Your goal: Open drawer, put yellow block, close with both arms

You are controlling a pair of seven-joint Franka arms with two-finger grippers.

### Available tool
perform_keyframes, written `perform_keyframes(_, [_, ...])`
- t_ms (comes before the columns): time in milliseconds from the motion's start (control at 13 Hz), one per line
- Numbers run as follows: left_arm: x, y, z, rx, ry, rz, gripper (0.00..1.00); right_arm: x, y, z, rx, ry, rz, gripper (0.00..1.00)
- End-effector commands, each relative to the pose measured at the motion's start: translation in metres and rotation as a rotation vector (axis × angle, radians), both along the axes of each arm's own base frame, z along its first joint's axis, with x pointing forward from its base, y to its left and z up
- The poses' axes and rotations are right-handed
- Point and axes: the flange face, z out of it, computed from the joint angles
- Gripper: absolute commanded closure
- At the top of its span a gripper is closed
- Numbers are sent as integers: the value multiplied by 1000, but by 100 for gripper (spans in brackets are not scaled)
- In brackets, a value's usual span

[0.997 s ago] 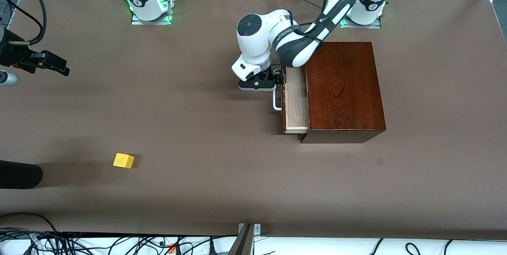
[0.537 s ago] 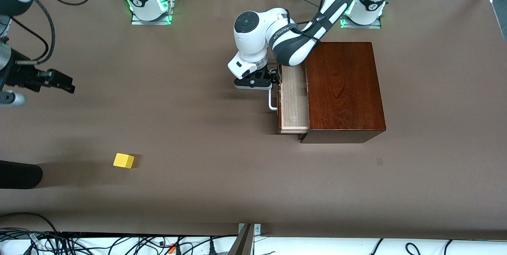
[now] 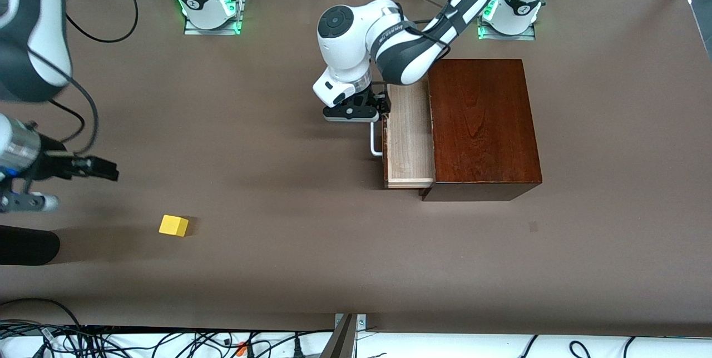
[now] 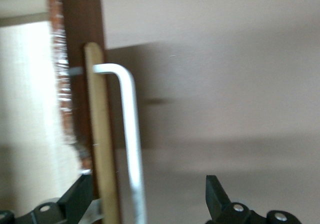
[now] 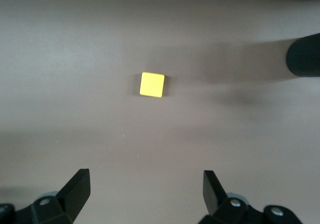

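1. Drawer (image 3: 410, 144) part-way out of dark wooden box (image 3: 483, 124); pale tray floor shows, nothing inside.
2. Left tool (image 3: 378, 107) at white handle (image 3: 375, 144), jaws spread either side of bar, not clamped. Judgement: pull straight along slide; skewing risks jam.
3. Yellow block (image 3: 173, 225) on bench (image 3: 311, 247), well apart from drawer, toward right arm's end.
4. Right tool (image 5: 146, 194) above bench near block, jaws wide, holding nothing. Centre over cube before descent.

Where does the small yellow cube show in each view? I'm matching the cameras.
Front view: small matte yellow cube on the brown table, toward the right arm's end.
Left wrist view: not in it.
Right wrist view: cube ahead of the fingers.
Shared landmark: black cylinder.
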Motion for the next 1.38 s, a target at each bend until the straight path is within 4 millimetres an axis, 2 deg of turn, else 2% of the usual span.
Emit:
perform_keyframes(0, [11,7,38,52,10,-18,0,19,-2,-44,-14,29,-1,0])
perform_keyframes(77, [17,12,61,59,4,-12,0,23,-3,-63,-12,23,-2,0])
perform_keyframes(230, [24,28,107,63,0,-39,0,23,-9,-114,-3,-6,-6,0])
perform_keyframes(307, [34,47,130,54,16,-27,0,19,-13,-136,-3,-15,-11,0])
perform_keyframes(383, [47,71,146,37,44,-13,0,17,-13,-150,-2,-20,-14,0])
perform_keyframes(613, [84,158,204,-19,74,-8,0,10,-14,-188,2,-54,-25,0])
perform_keyframes(844, [117,241,216,5,101,89,0,13,-13,-225,4,-68,-24,0])
perform_keyframes(1074, [124,303,236,-12,104,0,0,15,-13,-258,5,-79,-24,0])
perform_keyframes(1304, [115,385,243,-142,117,-12,0,21,-13,-274,5,-120,-21,0])
